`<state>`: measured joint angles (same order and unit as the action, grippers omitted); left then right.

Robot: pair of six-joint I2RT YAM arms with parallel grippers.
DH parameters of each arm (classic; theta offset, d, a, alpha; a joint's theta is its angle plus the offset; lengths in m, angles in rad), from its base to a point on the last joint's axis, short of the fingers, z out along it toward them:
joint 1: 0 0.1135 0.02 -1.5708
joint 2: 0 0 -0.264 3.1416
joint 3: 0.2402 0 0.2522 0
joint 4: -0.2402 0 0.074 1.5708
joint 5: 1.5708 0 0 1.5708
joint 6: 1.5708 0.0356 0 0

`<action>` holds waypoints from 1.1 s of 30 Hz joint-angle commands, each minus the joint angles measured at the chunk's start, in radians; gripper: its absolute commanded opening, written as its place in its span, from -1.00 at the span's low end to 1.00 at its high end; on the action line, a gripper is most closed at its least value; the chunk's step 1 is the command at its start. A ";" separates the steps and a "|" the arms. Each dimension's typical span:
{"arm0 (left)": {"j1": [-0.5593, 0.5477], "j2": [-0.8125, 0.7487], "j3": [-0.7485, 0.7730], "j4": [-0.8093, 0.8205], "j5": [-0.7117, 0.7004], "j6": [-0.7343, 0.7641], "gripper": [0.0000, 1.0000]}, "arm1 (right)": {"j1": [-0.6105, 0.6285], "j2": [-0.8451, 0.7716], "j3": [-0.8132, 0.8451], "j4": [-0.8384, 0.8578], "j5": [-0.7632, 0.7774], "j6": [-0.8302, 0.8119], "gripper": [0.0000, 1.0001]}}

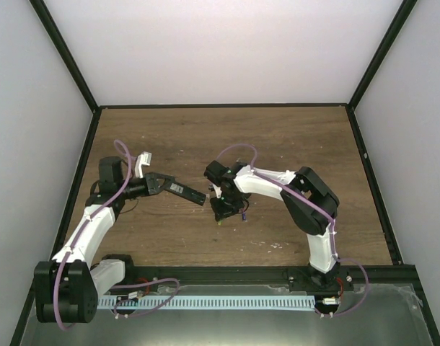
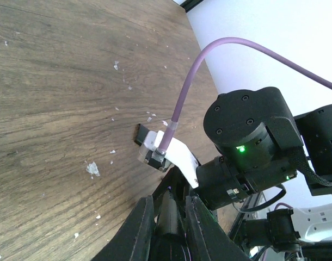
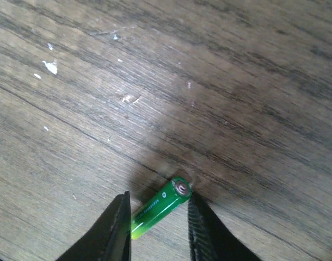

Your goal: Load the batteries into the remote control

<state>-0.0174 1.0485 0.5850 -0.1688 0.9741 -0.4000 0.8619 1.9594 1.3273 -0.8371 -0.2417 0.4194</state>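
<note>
A: Which step in hand?

B: Judged it the pick-up of the first cell. Found the green battery [image 3: 156,209] lying flat on the table [image 3: 220,76], near the middle, just right of the free end of the remote control [image 1: 188,192] and a little nearer.

A: And the right gripper [image 3: 159,198]?

B: Saw it pointed down over the battery, with its fingers [image 3: 116,231] set one on each side, close in. Could not tell whether pinching or only flanking.

A: The other side?

B: Saw the left gripper [image 1: 157,184] clamped shut on the remote control, gripping its left end.

A: Which way did things point?

B: Found the remote's long axis running left to right, its free end aimed right toward the right gripper and dipping slightly nearer. Found the battery lying askew across the gap between the fingers, not square to them, with its metal-capped end beside one finger and its plain end beside the other.

A: Next move, then?

B: Probably called for a gentle, full closing, since an askew cylinder could swing or roll out. Then called for a lift and for lining the battery's long axis up with the bay, capped end the proper way. Could not see the bay itself.
</note>
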 commanded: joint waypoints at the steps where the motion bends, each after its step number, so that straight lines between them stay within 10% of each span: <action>1: -0.001 0.006 0.019 0.002 0.027 0.023 -1.00 | 0.013 0.047 0.009 0.010 0.018 -0.010 -0.64; 17: 0.005 0.080 0.000 0.085 0.061 -0.004 -1.00 | -0.096 -0.165 -0.126 0.123 0.104 -0.134 -0.91; 33: -0.128 0.237 0.086 0.305 0.121 -0.157 -1.00 | -0.189 -0.468 -0.105 0.405 -0.253 -0.536 -0.95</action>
<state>-0.1104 1.2636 0.6601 -0.0322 1.0840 -0.4435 0.6708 1.5291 1.2163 -0.5133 -0.3508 -0.0296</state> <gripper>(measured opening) 0.150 0.026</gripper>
